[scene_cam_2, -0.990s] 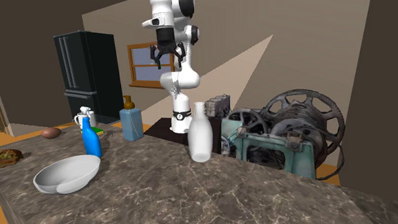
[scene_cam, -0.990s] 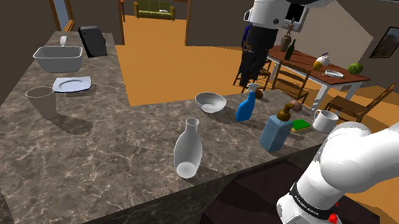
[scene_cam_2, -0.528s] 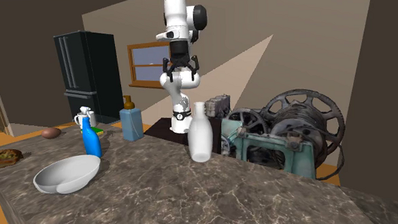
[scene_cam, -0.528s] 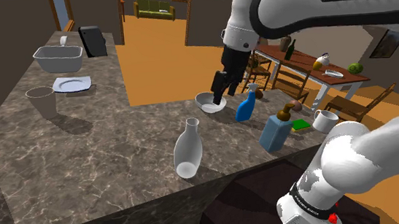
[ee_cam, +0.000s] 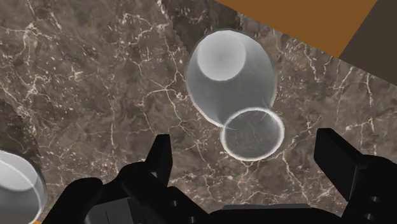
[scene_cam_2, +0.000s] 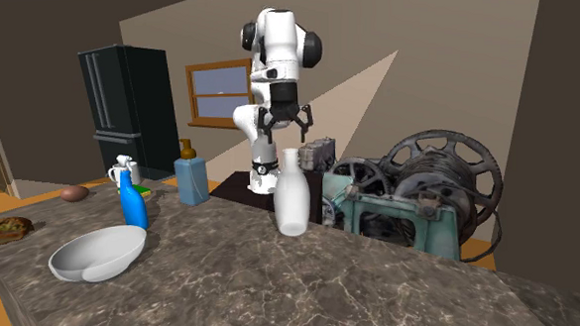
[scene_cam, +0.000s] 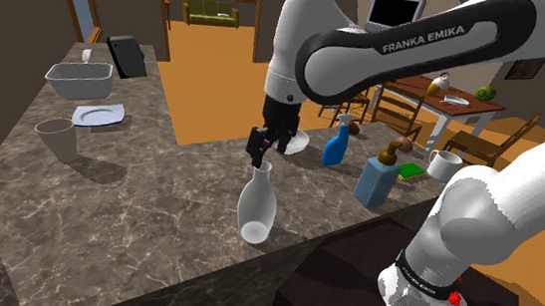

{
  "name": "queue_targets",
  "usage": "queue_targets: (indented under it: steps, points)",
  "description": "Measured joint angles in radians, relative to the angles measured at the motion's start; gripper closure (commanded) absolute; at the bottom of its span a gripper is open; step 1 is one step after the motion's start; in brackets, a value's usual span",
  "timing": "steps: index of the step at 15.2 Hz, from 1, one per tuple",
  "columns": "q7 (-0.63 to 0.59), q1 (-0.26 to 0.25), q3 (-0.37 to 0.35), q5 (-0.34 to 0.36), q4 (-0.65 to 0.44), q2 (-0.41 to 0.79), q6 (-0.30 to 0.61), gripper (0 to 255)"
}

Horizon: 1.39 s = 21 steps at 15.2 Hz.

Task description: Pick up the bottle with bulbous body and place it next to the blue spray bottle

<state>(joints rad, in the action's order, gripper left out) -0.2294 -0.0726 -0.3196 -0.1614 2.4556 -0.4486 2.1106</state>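
The white bulbous bottle (scene_cam: 256, 210) is seen upright on the dark marbled surface (scene_cam: 116, 219) at the lower centre of the shoulder view, apart from the blue spray bottle (scene_cam: 338, 144) to its upper right, while the jaws are spread wide just above its mouth, with nothing gripped.

The counter (scene_cam: 114, 199) looks like dark brown polished stone, marbled with thin pale veins. The bulbous bottle (scene_cam: 256, 208) on it has a plain, smooth, grey-white finish whose material cannot be told, and so does the bowl (scene_cam_2: 98, 253). The arm (scene_cam: 402, 42) wears glossy white shells that catch the light and the gripper (ee_cam: 245, 141) is matt black, while the blue spray bottle (scene_cam_2: 133, 204) looks like smooth plastic and the reeled machine (scene_cam_2: 442, 181) at the second exterior view's right is worn, rusty metal.
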Motion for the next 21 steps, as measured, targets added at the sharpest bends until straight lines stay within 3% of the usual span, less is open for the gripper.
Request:
queue_targets:
  steps: [8,15,16,21]
  points:
    - [-0.032,0.004,-0.036,0.008,0.044,0.085,0.138,0]
    - [-0.032,0.005,-0.037,0.01,0.048,0.093,0.151,0]
    - [-0.032,0.005,-0.037,0.01,0.048,0.093,0.151,255]
    - [-0.032,0.005,-0.037,0.01,0.048,0.093,0.151,255]
